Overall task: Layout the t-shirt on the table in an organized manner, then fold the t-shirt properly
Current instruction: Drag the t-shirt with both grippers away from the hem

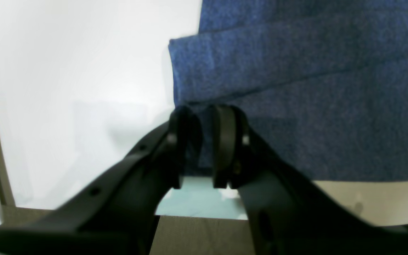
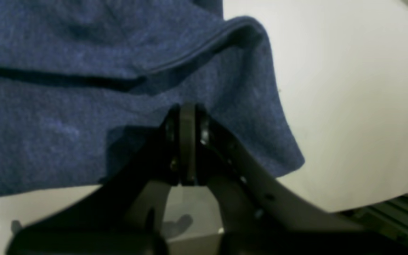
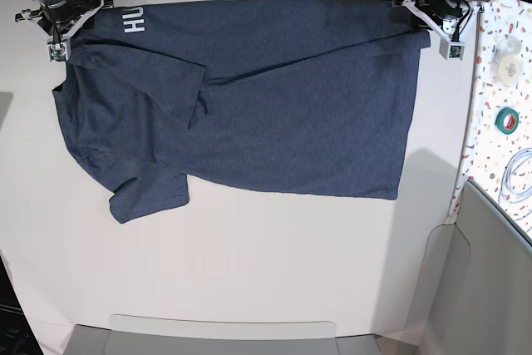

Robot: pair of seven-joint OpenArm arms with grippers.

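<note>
The t-shirt (image 3: 249,106) lies long-ways across the bench (image 3: 266,272), a hand at each far corner. The right hand (image 2: 187,141) is pinched tight on the cloth. The left hand (image 1: 204,141) is partly open around the hem.

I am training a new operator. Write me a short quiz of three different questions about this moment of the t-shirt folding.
1. True or false: the t-shirt lies on the table with white lettering showing near the end at the base view's left.
2. Multiple choice: the right gripper is (A) wide open above the bare table, (B) shut on the fabric, (C) out of every view.
3. Fill in: in the left wrist view, the left gripper has a narrow gap between its jaws and blue ____ shows in that gap.

Key
1. True.
2. B.
3. Fabric; whether it is firmly pinched cannot be told.
</note>
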